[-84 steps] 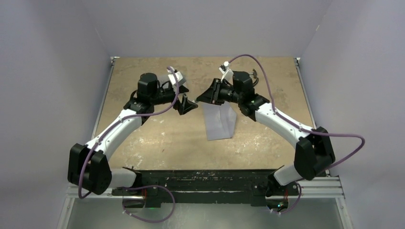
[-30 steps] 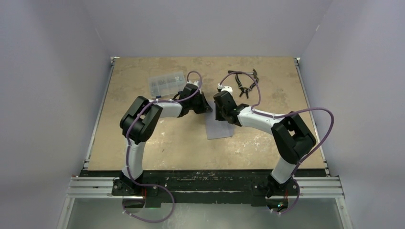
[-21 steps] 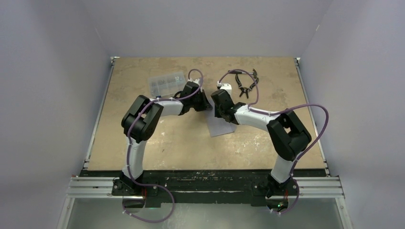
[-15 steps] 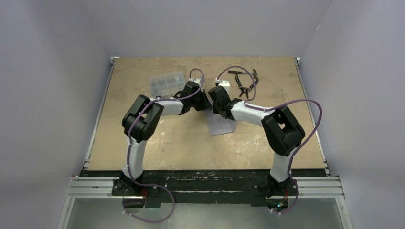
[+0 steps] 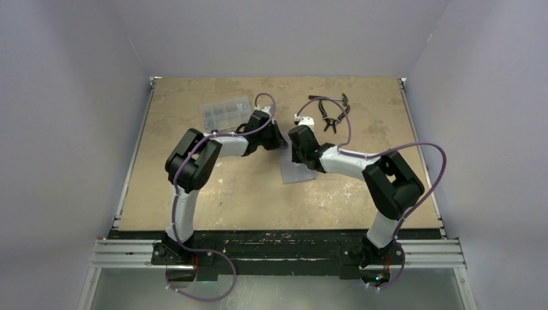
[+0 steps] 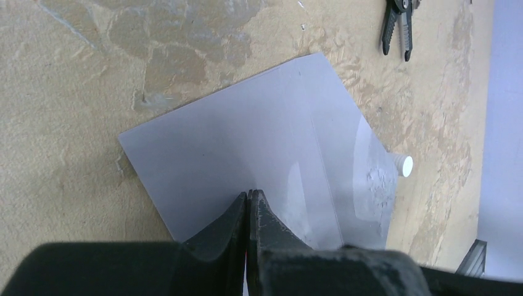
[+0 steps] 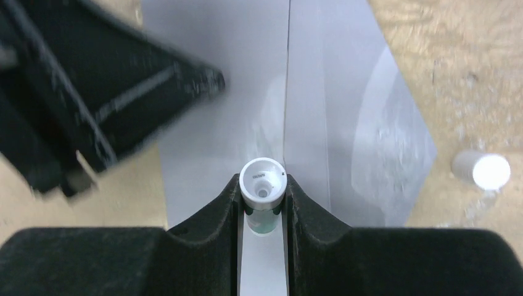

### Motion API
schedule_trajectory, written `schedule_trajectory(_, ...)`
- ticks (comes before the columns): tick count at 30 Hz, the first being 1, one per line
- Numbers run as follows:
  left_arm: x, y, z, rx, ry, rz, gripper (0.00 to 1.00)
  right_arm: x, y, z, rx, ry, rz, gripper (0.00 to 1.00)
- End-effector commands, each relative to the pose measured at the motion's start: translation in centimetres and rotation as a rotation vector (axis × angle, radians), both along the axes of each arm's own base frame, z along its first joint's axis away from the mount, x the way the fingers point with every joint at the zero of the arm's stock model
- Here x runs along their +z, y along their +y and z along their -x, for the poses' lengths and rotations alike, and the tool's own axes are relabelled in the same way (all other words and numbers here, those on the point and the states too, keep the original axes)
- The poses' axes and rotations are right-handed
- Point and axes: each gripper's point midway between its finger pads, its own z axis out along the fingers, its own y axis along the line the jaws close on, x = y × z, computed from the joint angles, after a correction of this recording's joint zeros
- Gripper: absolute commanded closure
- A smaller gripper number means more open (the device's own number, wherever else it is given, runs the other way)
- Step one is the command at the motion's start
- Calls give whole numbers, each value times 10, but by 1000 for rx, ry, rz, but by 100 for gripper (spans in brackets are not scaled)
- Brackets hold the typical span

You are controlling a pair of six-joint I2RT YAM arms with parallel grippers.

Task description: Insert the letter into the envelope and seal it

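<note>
Grey-lavender flat paper envelope [image 5: 298,173], one, table [image 5: 194,194] centre; left gripper [image 6: 248,196] pressed together; right gripper [image 7: 261,185] pinching one white round tube [image 7: 261,177].

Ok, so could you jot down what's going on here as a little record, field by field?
left pincer: shut, tips over the envelope
right pincer: shut on a small white tube above the envelope
envelope: flat on the table
white cap: loose beside the envelope
letter: not in sight
far side: pliers, clear compartment box
</note>
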Motion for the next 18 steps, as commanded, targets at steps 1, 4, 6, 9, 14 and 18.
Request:
schedule_trajectory(1, -71, 43, 18, 105, 161, -178, 100, 15, 0, 18, 97, -103, 21, 100)
schedule_trajectory(4, -71, 41, 18, 106, 175, -161, 100, 17, -9, 21, 84, -179, 36, 100)
schedule_trajectory(6, -71, 40, 17, 103, 177, -155, 100, 21, -12, 21, 78, -226, 30, 100)
schedule_trajectory(9, -71, 38, 19, 85, 176, -153, 100, 39, -15, 13, 40, -312, 23, 100)
schedule_trajectory(14, -74, 35, 25, 46, 192, -145, 100, 77, -10, -6, 1, -434, -17, 100)
schedule_trajectory(18, -73, 32, 28, 34, 203, -131, 100, 90, -5, -16, -9, -522, -55, 100)
